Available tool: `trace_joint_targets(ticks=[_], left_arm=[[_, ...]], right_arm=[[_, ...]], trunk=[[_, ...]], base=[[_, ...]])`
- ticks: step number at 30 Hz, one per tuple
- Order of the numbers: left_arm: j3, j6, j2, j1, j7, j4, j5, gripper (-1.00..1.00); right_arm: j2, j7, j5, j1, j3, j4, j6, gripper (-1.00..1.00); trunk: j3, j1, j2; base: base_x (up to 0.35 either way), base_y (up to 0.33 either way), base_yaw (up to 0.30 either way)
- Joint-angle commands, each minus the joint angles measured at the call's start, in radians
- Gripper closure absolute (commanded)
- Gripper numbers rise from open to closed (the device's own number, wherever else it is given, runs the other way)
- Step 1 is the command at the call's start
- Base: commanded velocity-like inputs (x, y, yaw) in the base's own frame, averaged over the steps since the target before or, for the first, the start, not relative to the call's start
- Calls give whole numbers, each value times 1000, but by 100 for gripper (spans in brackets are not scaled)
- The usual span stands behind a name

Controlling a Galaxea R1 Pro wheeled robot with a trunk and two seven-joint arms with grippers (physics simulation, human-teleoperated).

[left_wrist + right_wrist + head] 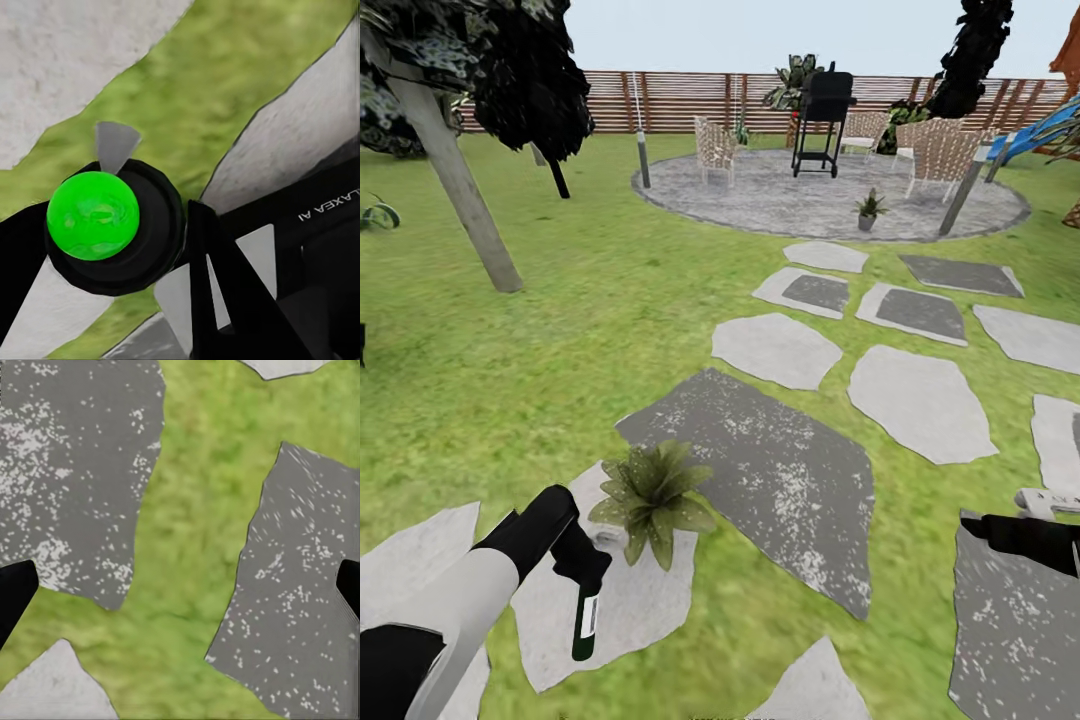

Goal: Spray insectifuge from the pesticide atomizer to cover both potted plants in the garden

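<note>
While the left gripper (582, 572) clamped the pesticide atomizer (586, 625), its white label (589, 620) stayed illegible; "GALAXEA AI" appeared partly on its housing. Just beyond its jaws stood one potted plant (652, 497). Right gripper (1050, 503): jaws wide apart above open stepping stones (296, 600).

Lettering on the left gripper body (319, 206): white capitals, seen upside down in the left wrist view, reading "LAXEA AI"; the start of the word runs off the picture's edge.
Label on the pesticide atomizer (586, 625): a white panel on the dark bottle, in the head view; any print on it is too small to read.
Right wrist view: no text, number or sign can be read.
</note>
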Motion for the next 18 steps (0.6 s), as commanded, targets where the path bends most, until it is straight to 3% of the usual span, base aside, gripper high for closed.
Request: trace_joint_targets(ticks=[1, 11, 18], left_arm=[[-3, 3, 0, -1, -10, -2, -9, 100], [-1, 3, 0, -1, -10, -2, -8, 100], [-1, 3, -1, -1, -12, -2, -8, 100]], right_arm=[[0, 10, 10, 0, -1, -1, 2, -100], [0, 10, 10, 0, -1, -1, 2, -100], [-2, 10, 11, 0, -1, -1, 2, -100]], trunk=[[-1, 0, 0], [-7, 0, 0], [-7, 0, 0]], base=[[-37, -208, 233], [18, -86, 232], [197, -260, 51]])
